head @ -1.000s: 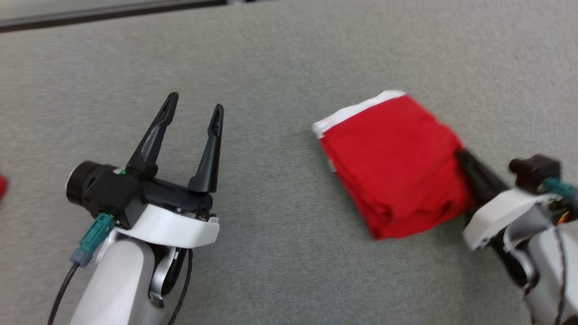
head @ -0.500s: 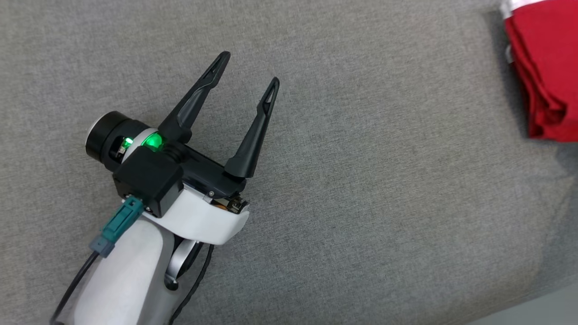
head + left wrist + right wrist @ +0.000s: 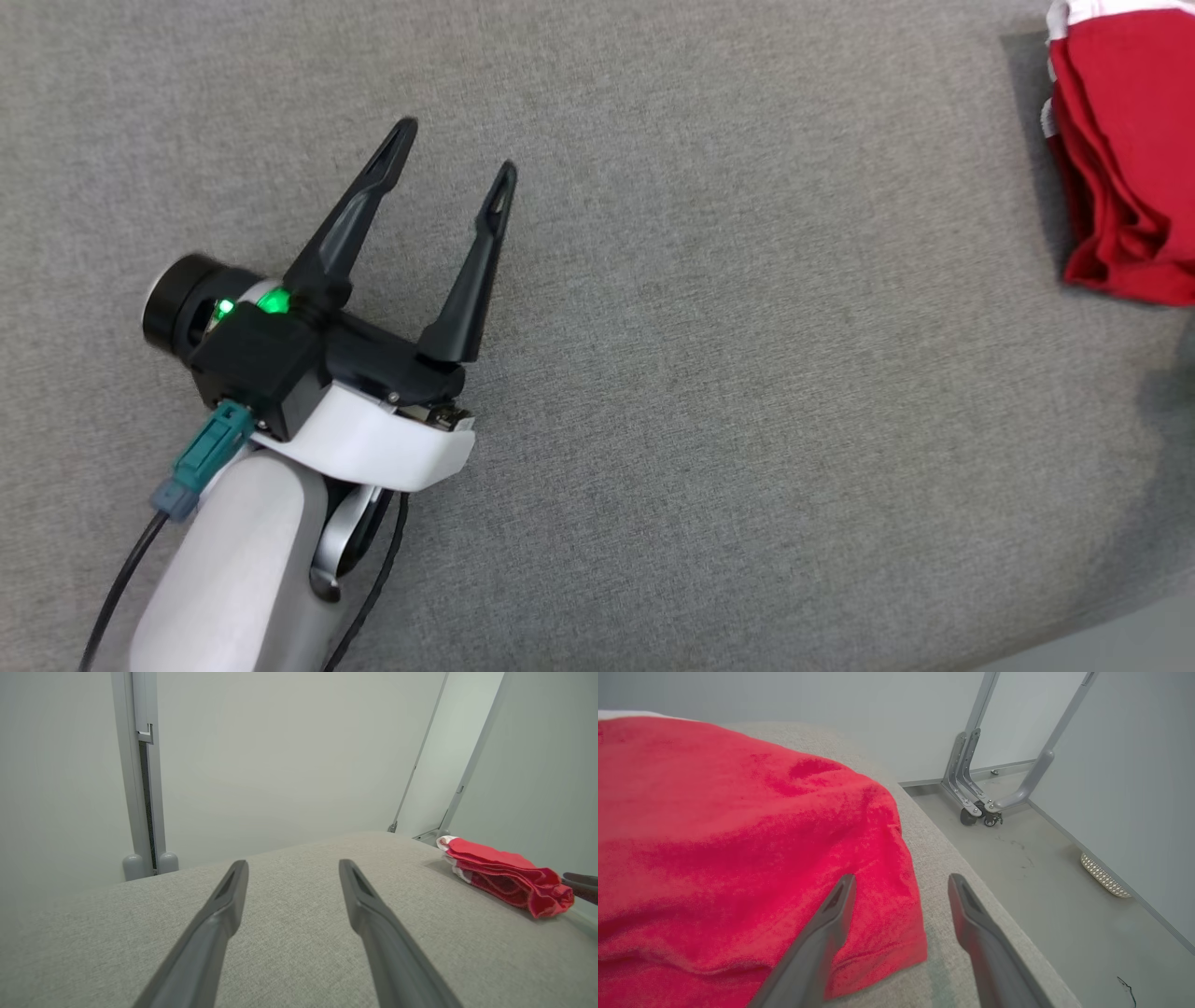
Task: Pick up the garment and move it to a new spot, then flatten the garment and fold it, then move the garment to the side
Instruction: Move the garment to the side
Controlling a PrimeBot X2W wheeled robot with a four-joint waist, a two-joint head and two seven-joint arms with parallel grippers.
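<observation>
The garment point(image 3: 1130, 159) is red with a white trim and lies folded at the far right edge of the grey surface. My left gripper point(image 3: 456, 149) hovers open and empty over bare fabric, well to the garment's left. In the left wrist view, that gripper point(image 3: 293, 865) points across the surface with the garment point(image 3: 504, 872) off to its right. My right gripper point(image 3: 902, 879) stands open over the corner of the garment point(image 3: 714, 812). One finger is above the red cloth, the other above the grey surface, and nothing is held.
The grey fabric surface point(image 3: 709, 392) ends at a rim in the lower right, with floor point(image 3: 1041, 896) beyond it. A wheeled metal frame leg point(image 3: 976, 793) stands on that floor. Pale wall panels and a grey post point(image 3: 140, 788) rise behind the surface.
My right gripper has moved the garment to the right, so it now sits at the view's right edge. My right gripper, shut at the garment's edge a second ago, has opened. The left gripper stays open.
</observation>
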